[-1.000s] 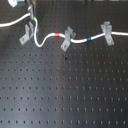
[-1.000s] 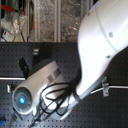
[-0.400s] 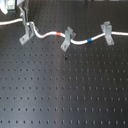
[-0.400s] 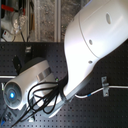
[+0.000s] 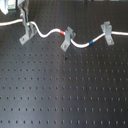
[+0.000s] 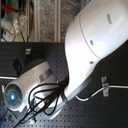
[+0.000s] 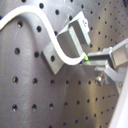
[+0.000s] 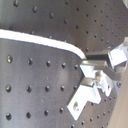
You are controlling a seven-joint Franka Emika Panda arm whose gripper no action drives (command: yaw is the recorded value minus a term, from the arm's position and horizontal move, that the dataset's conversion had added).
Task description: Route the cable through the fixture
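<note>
In the first exterior view the white cable (image 5: 47,35) runs in from that view's left edge and passes the left fixture (image 5: 27,34). It then reaches the middle fixture (image 5: 67,41) and the right fixture (image 5: 106,33). Its red band (image 5: 62,31) lies just before the middle clip, and its blue band (image 5: 92,42) before the right one. My gripper (image 5: 23,14) hangs right above the left fixture. In the first wrist view the cable (image 7: 35,15) runs above the fixture's (image 7: 70,40) empty slot into my gripper (image 7: 96,61), which looks shut on it.
Everything sits on a black perforated breadboard (image 5: 65,90). In the second exterior view the white arm (image 6: 90,45) and its black hoses (image 6: 42,97) hide most of the board. Only one clip (image 6: 104,86) and a stretch of cable (image 6: 117,88) show at the second exterior view's right.
The cable's left stretch has come down from a raised loop to lie level at the left fixture. The arm has swung, filling more of the second exterior view.
</note>
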